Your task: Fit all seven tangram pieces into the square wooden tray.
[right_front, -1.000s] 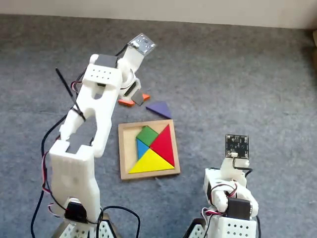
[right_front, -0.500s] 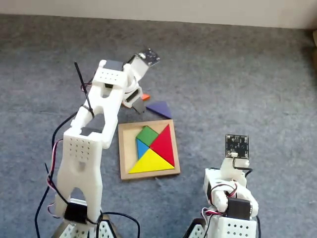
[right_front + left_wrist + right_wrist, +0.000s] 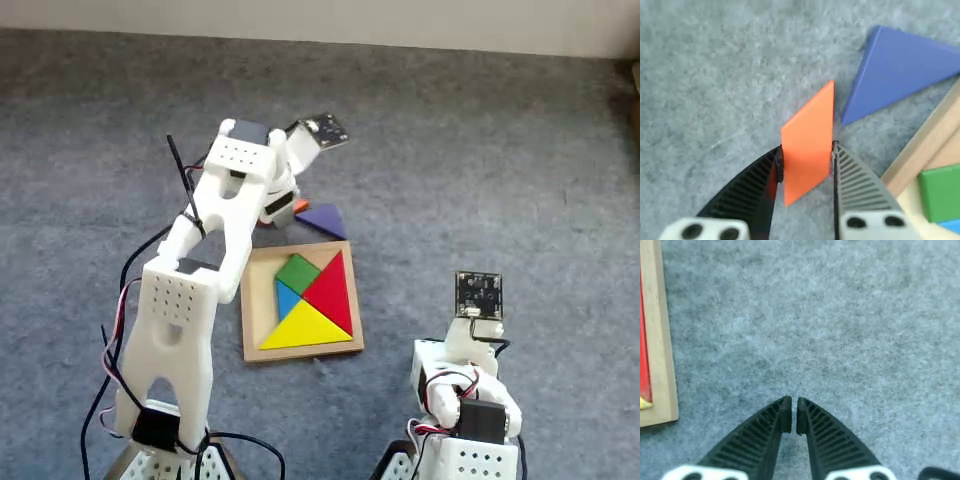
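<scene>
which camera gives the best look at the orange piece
The left wrist view: the orange piece sits large and unobstructed, clamped in the left end effector. In the high view the arm hides all but a small orange sliver of it. The right wrist view faces carpet and the tray edge.

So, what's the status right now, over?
Left jaws shut on orange piece. Right jaws shut, empty. Tray holds four pieces. Purple triangle beside tray, near held piece.

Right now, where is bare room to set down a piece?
Inside the tray, the strip beside the green piece and the blue piece is bare. The carpet between tray and right arm is free. Crowded beyond the tray: the left gripper holds the orange piece by the purple triangle.
</scene>
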Robot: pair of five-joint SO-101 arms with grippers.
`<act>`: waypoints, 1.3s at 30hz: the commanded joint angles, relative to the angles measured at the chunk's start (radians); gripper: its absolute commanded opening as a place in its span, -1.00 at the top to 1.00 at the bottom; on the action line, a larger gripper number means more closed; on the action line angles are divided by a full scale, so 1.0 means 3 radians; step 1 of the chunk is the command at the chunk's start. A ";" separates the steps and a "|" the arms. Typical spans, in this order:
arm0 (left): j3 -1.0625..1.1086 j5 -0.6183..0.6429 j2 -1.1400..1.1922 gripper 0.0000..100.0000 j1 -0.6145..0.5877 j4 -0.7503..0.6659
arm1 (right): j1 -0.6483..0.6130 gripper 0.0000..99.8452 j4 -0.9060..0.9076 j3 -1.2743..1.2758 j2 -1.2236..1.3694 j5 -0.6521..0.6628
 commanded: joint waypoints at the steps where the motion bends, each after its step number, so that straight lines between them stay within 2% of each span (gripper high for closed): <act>1: -0.0422 -0.0015 -0.0018 0.90 -0.0023 0.0506 | 0.0049 0.93 0.0018 0.0494 -0.0054 0.0036; 6: -0.0954 -0.0005 -0.0018 0.93 -0.0023 0.1038 | 0.0049 0.93 0.0018 0.0494 -0.0054 0.0036; 10: -0.1020 0.0343 -0.0023 0.95 -0.0090 0.1074 | 0.0049 0.93 0.0018 0.0494 -0.0054 0.0036; 13: -0.0964 0.0394 -0.0115 0.95 -0.0100 0.1084 | 0.0049 0.93 0.0018 0.0494 -0.0054 0.0036; 18: -0.0534 0.0573 -0.0657 0.95 -0.0115 0.1084 | 0.0049 0.93 0.0018 0.0494 -0.0054 0.0036; 28: 0.0933 0.0588 -0.2360 0.95 -0.0079 0.1069 | 0.0049 0.93 0.0018 0.0494 -0.0054 0.0036; 39: 0.2171 0.1084 -0.3342 0.95 -0.0064 0.1059 | 0.0049 0.93 0.0018 0.0494 -0.0054 0.0036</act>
